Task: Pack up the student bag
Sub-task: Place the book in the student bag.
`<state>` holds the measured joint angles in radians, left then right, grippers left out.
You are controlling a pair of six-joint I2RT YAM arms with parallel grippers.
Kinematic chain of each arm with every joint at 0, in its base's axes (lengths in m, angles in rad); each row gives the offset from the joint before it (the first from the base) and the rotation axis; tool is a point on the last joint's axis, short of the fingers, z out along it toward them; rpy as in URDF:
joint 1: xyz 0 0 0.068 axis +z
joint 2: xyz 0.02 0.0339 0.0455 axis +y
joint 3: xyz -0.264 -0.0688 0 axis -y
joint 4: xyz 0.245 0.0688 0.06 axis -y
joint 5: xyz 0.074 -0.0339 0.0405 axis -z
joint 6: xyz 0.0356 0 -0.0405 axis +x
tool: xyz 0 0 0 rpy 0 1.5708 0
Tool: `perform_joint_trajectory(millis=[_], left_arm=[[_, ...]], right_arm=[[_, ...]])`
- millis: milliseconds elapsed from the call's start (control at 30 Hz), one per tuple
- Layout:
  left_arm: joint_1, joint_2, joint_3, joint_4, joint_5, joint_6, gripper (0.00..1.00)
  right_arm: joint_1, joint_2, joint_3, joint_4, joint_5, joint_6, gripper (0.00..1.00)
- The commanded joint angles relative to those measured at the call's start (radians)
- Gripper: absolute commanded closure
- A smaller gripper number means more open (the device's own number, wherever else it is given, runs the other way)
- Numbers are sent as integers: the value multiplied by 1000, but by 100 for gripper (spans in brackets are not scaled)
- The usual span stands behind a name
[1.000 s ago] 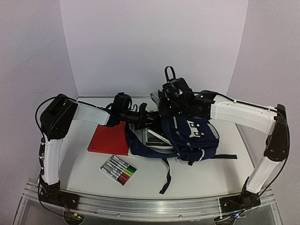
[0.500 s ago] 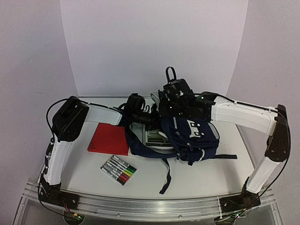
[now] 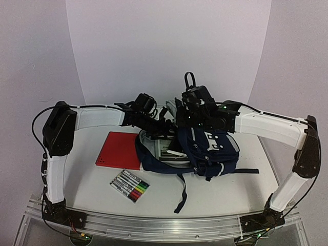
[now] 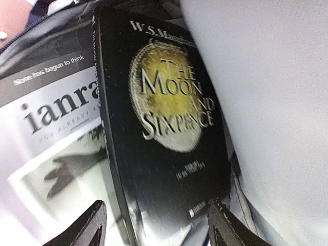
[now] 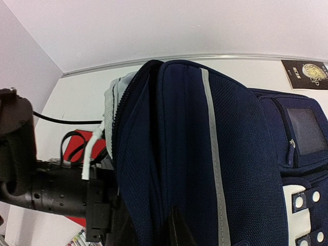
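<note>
The student bag [image 3: 215, 148] lies in the middle of the table with its mouth facing left. My right gripper [image 3: 185, 115] is shut on the bag's upper rim and holds the mouth up; in the right wrist view one dark finger [image 5: 177, 230] is pressed into the navy fabric [image 5: 230, 154]. My left gripper [image 3: 165, 127] reaches into the opening. In the left wrist view its fingers [image 4: 89, 225] stand open on either side of the lower end of a black book [image 4: 164, 128], "The Moon and Sixpence". That book rests inside against the grey lining [image 4: 271, 102], beside a white-covered book [image 4: 56, 113].
A red notebook [image 3: 120, 150] lies flat left of the bag. A pack of coloured markers [image 3: 130, 185] sits nearer the front edge. A dark strap [image 3: 182, 192] trails from the bag toward the front. A small dark booklet [image 5: 305, 74] lies on the table beyond the bag.
My left gripper moved only a little at the bag's opening. The left elbow swung out to the left. The right arm barely moved.
</note>
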<state>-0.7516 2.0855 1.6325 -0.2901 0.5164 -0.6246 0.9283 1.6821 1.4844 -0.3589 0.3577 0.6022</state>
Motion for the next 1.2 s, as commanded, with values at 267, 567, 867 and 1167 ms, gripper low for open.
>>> perform_joint_trajectory(millis=[267, 567, 867, 1167], left_arm=[[-38, -98, -42, -119, 4, 65, 47], [-69, -61, -41, -173, -60, 68, 50], [-86, -25, -34, -174, -87, 65, 48], [-101, 25, 3, -98, -35, 49, 53]], right_arm=[[12, -79, 21, 141, 30, 2, 100], [11, -85, 23, 141, 31, 1, 100], [12, -88, 24, 141, 27, -3, 100], [12, -92, 17, 141, 30, -2, 100]])
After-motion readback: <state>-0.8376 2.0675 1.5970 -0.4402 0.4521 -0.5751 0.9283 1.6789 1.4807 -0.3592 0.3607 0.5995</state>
